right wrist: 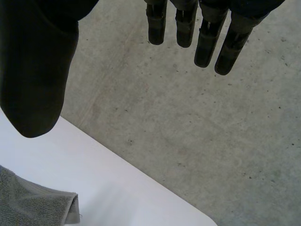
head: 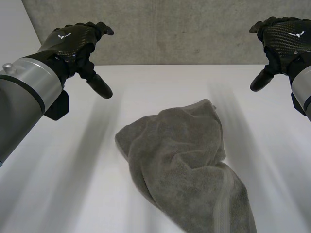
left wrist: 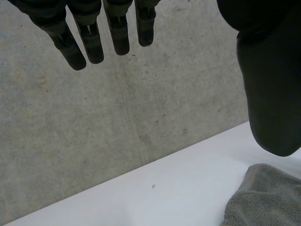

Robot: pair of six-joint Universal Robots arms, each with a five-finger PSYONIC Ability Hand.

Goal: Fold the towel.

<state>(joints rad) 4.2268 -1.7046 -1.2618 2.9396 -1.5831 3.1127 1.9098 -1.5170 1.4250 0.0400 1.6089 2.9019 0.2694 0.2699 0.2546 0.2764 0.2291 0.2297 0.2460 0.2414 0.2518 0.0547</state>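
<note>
Hands up — we are holding our left hand [head: 73, 41] and right hand [head: 284, 41] at far left and far right, both loosely open, gripping nothing — likely leaving room to size up the crumpled towel [head: 180, 160] lying near-centre on the surface [head: 73, 194].

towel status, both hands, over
Left hand open, raised. Right hand open, raised. Towel crumpled, unfolded, untouched. Nothing in the way.
</note>
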